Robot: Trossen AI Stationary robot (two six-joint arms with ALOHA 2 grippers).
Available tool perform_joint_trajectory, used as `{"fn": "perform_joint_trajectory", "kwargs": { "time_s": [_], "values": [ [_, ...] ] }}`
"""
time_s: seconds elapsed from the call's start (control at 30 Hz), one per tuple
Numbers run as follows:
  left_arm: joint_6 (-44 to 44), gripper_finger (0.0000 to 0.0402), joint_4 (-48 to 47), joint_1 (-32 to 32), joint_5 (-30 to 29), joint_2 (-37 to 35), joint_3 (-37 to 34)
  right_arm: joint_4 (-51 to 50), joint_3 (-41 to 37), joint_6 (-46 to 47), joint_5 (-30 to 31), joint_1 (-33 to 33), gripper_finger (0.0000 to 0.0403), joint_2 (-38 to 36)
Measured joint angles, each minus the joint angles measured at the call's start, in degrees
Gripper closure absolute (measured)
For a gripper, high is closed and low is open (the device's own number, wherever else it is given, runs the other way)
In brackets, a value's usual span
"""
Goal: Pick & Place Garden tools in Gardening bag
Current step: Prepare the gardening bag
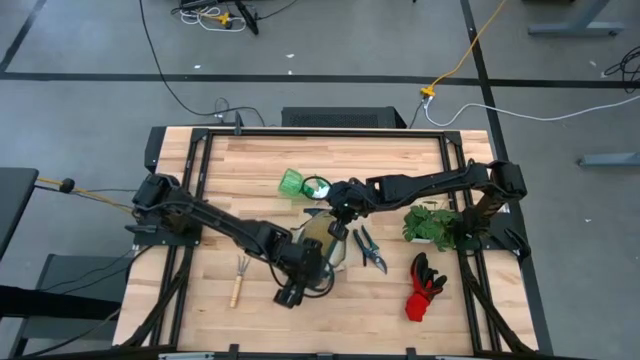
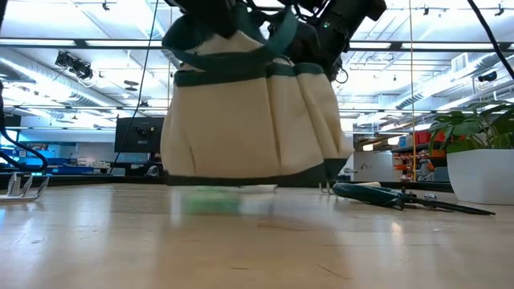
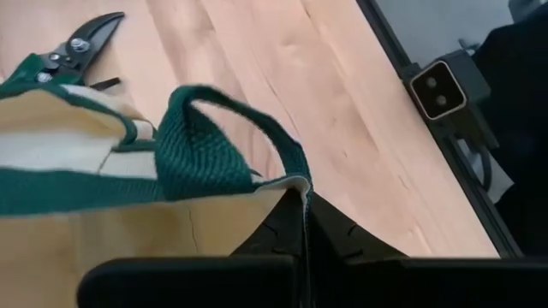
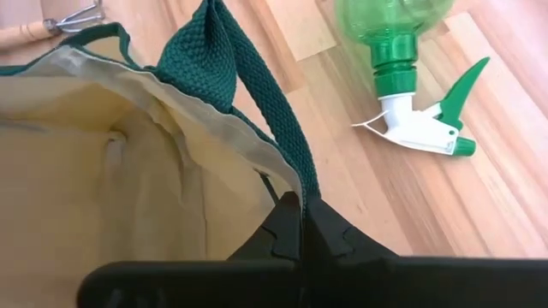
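Note:
The beige gardening bag [image 1: 325,245] with dark green trim hangs just above mid-table, between my two grippers; it fills the low view [image 2: 249,104]. My left gripper [image 1: 310,264] is shut on its near rim and my right gripper [image 1: 339,217] on its far rim. The green spray bottle [image 1: 295,183] lies on its side beyond the bag. One wooden-handled rake [image 1: 240,278] lies to the bag's left. The dark pruning shears [image 1: 370,248] lie to its right and the red-black gloves [image 1: 425,287] farther right. No second rake is in view. My left gripper [image 3: 301,205] pinches the bag's top rim [image 3: 287,181] between its two fingers, right beside the foot of a green loop handle [image 3: 214,137]. The rim cloth runs off taut from the fingers. The bag's base is off the table. My right gripper [image 4: 300,210] pinches the opposite top rim [image 4: 274,167] between its two fingers, next to a green loop handle [image 4: 227,60]. The beige wall [image 4: 103,171] spreads away from the fingers, and the bag's mouth is open.
A leafy plant in a white pot [image 1: 435,222] stands at the right, beside my right arm. The spray bottle's white nozzle [image 4: 419,130] lies close to my right gripper. The shears [image 2: 385,195] lie flat just right of the bag. Bare wood lies toward the near edge.

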Motion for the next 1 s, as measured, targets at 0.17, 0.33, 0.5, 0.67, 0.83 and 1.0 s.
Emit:
{"fn": "perform_joint_trajectory", "kwargs": {
  "time_s": [0.17,0.33,0.5,0.67,0.83,1.0],
  "values": [
    [-0.02,0.0397,-1.14,-0.62,-1.14,0.0,0.02,0.11,0.0,0.24,-0.07,-0.22,0.0403,0.0],
    [-0.11,0.0393,-1.11,0.22,-2.13,0.0,0.0,0.83,0.0,0.22,-0.79,0.12,0.0403,0.0],
    [-2.03,0.039,-1.05,1.54,-2.02,0.0,0.0,0.98,0.0,-0.05,-2.07,0.9,0.0403,0.0],
    [-2.21,0.0389,-1.05,1.96,-2.46,0.0,0.01,1.29,0.0,-0.9,-3.93,1.03,0.0391,0.0],
    [-2.21,0.0375,-1.17,1.84,-3.8,0.0,0.01,2.05,0.0,-1.04,-3.98,1.03,0.0371,0.0],
    [-2.19,0.0332,-1.22,1.87,-3.95,-0.02,0.0,2.05,-0.01,-0.94,-4.13,1.05,0.035,0.0]
  ]
}}
